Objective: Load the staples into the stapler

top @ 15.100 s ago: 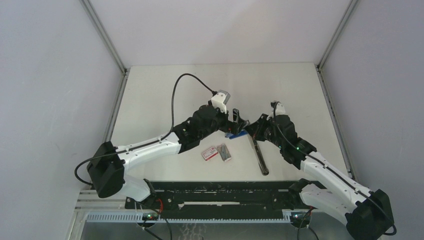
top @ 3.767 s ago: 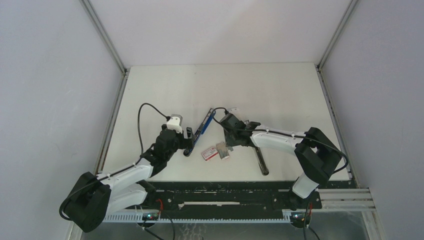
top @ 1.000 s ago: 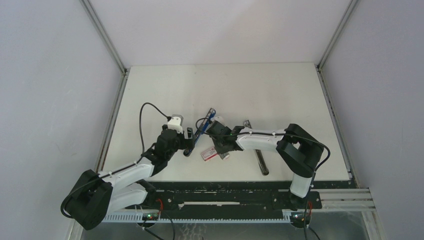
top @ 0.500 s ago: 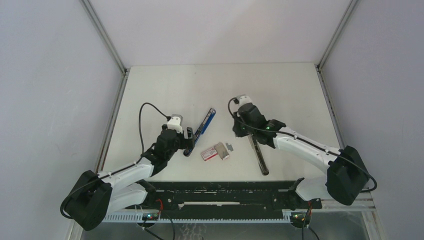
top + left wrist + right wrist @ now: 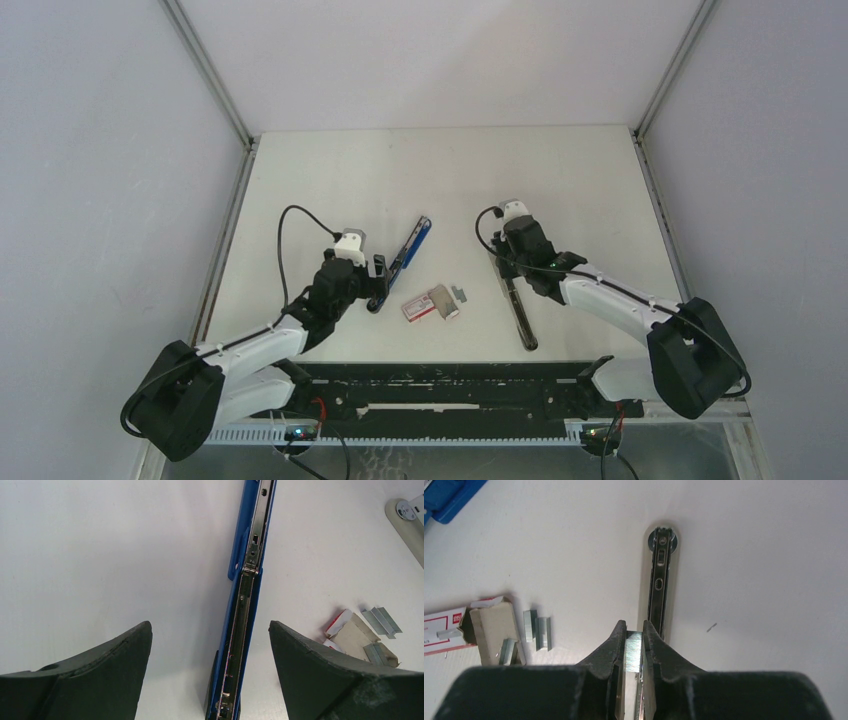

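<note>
Two staplers lie open. The blue one's top [image 5: 406, 253] lies opened flat, with the metal channel facing up [image 5: 245, 605]. My left gripper [image 5: 378, 285] is open and straddles the blue top's near end [image 5: 210, 625] without touching it. The dark stapler lies to the right. My right gripper [image 5: 508, 278] is shut on a silver staple strip [image 5: 634, 650], just above that stapler [image 5: 659, 580]. The red-and-white staple box [image 5: 418, 307] lies open with its tray [image 5: 494, 625]. Loose strips [image 5: 538, 630] lie beside it.
The white table [image 5: 560, 180] has walls at the left, right and back. A black rail [image 5: 440, 385] runs along the near edge. The box and loose strips [image 5: 382, 620] lie between the two staplers.
My right gripper has left the staple box and swung right, then settled over the far end of the dark stapler, with a staple strip in it. The left arm has moved left and down.
</note>
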Robot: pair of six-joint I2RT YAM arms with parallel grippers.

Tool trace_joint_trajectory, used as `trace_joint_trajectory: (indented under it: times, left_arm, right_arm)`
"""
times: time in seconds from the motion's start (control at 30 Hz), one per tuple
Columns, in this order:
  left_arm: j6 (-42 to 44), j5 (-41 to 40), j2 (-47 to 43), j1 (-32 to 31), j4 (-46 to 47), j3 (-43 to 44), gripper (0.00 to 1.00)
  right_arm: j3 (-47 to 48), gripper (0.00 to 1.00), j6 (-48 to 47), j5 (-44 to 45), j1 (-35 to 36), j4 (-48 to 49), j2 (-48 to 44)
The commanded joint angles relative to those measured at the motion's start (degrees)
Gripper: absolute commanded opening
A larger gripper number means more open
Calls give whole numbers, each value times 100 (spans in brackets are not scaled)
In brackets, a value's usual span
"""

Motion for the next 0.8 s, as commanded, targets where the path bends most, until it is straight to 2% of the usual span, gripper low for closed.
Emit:
trace_joint_trajectory:
  times: [0.0,0.77]
  left_arm:
    - [-63,-78,-21,-14,221,311,91]
    - [-54,-71,-130,-14,222,272,90]
  right_arm:
    - [46,11,-323,-91,-173,605,91]
    - [372,10,177,230,-313,445,723]
